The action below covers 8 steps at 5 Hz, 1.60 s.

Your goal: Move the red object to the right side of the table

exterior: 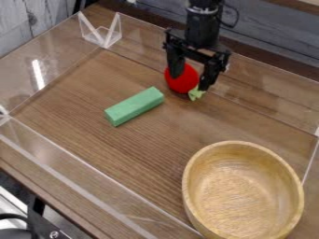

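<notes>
end effector point(196, 75) standing wide open, gripping nothing, fingers straddling the red strawberry toy point(184, 80) | toy lying on the tabletop point(237, 117) | green block point(134, 106) sitting nearby

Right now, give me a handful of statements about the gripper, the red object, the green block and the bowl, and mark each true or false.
1. The gripper is open, its fingers either side of the red object. True.
2. The red object lies inside the wooden bowl. False: it sits on the table, far from the bowl.
3. The green block lies on the table, apart from the red object. True.
4. The wooden bowl holds the green block. False: the bowl is empty.
5. The gripper points down. True.
</notes>
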Each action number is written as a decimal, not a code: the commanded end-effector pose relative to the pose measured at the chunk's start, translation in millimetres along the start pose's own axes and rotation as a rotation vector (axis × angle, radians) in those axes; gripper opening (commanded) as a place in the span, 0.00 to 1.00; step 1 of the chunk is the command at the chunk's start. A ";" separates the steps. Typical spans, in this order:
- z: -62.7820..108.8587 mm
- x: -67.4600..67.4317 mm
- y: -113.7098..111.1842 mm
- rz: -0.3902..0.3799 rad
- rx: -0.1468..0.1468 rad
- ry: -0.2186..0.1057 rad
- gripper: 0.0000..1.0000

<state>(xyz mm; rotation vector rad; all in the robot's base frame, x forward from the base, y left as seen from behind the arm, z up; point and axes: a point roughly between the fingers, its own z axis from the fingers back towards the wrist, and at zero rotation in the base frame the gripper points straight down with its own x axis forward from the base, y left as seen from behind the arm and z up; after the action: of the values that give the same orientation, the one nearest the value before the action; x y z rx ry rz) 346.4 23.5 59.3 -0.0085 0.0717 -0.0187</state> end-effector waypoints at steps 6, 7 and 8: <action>-15.3 33.1 23.2 0.027 0.011 -0.077 1.00; -19.7 31.4 23.8 0.027 0.006 -0.079 1.00; -24.0 29.1 24.4 0.027 0.001 -0.081 1.00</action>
<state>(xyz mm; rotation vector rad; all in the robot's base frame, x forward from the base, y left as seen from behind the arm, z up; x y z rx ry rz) 368.6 41.3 25.8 -0.0118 0.0342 0.0198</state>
